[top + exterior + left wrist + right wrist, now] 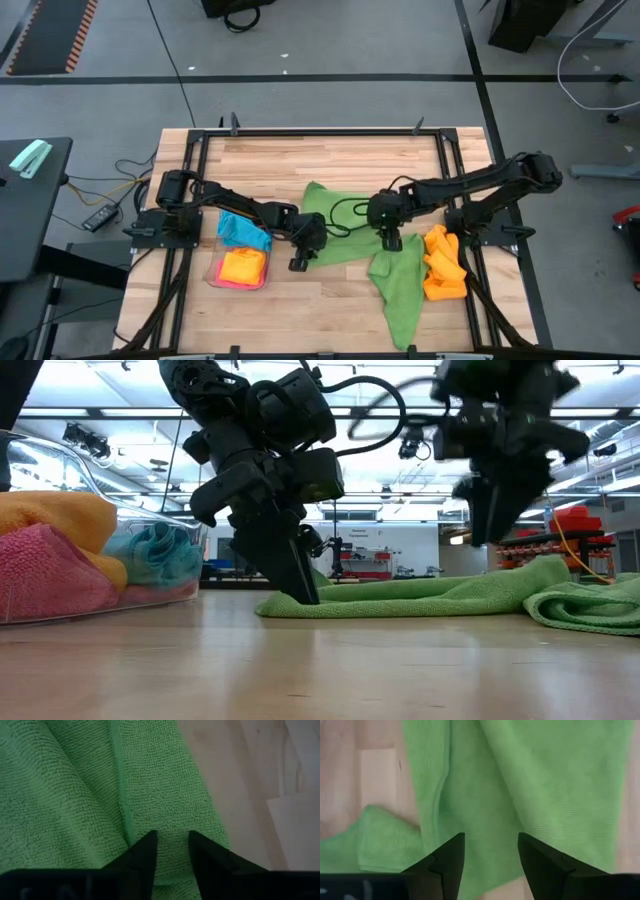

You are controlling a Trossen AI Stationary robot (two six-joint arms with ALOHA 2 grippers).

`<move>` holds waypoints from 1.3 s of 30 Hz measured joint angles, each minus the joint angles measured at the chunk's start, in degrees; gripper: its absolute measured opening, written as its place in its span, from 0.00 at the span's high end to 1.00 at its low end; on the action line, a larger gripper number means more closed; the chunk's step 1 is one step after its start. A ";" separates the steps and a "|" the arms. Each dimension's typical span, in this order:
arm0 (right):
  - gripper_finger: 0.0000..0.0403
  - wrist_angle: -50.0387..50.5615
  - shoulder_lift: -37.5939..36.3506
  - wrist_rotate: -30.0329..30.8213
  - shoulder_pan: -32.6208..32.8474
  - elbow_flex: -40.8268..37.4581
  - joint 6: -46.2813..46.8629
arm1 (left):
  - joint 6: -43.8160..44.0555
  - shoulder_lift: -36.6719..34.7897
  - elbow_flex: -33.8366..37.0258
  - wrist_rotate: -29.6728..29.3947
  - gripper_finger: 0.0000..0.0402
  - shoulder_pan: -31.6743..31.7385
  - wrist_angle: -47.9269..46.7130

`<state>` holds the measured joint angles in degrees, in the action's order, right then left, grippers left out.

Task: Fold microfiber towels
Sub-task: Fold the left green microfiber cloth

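Green towel (345, 225): spread rumpled across the middle of the wooden table (330, 300), one part trailing toward the near edge.
Left gripper (299, 262): down at the green towel's left edge; fingers (142, 855) parted a little, a narrow strip of green pile showing between them, nothing pinched; in the low view, tips at the cloth's edge on the tabletop.
Right gripper (391, 240): above the green towel's right part; fingers (447, 857) spread apart, released, cloth lying flat beneath the gap; in the low view, raised clear of the fabric.
Orange towel (445, 265): bunched just right of the green towel, touching its edge.
Clear tray (215, 275): left of the green towel, beside the left gripper; holding an orange cloth (243, 266) on top of a pink one (50, 575).
Blue towel (243, 232): crumpled at the tray's far side, left of the green towel.
Surface: pale wood planks, framed by dark rails.
Room: grey floor around the table, cables on it; beyond the green towel in the low view, ceiling strip lights and red shelving.
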<state>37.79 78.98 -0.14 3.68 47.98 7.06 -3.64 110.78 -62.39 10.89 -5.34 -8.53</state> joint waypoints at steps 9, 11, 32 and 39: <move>0.53 -4.75 0.02 -12.04 1.06 -6.09 4.30 | 0.31 0.00 0.00 0.04 0.65 -0.02 -0.44; 0.54 -4.29 0.02 -11.68 2.33 -6.11 3.51 | 0.41 0.00 0.00 0.02 0.65 -0.02 -0.44; 0.99 -0.60 0.02 2.97 7.03 -6.16 3.31 | -1.63 -1.92 -0.91 -1.55 0.66 -0.23 1.83; 0.99 -0.79 0.02 3.37 8.56 -6.16 3.55 | 0.33 -1.92 -3.30 -1.68 0.57 2.61 2.32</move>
<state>37.00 79.00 3.23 12.24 41.82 10.61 -3.31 108.86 -65.69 9.21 -2.73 -6.22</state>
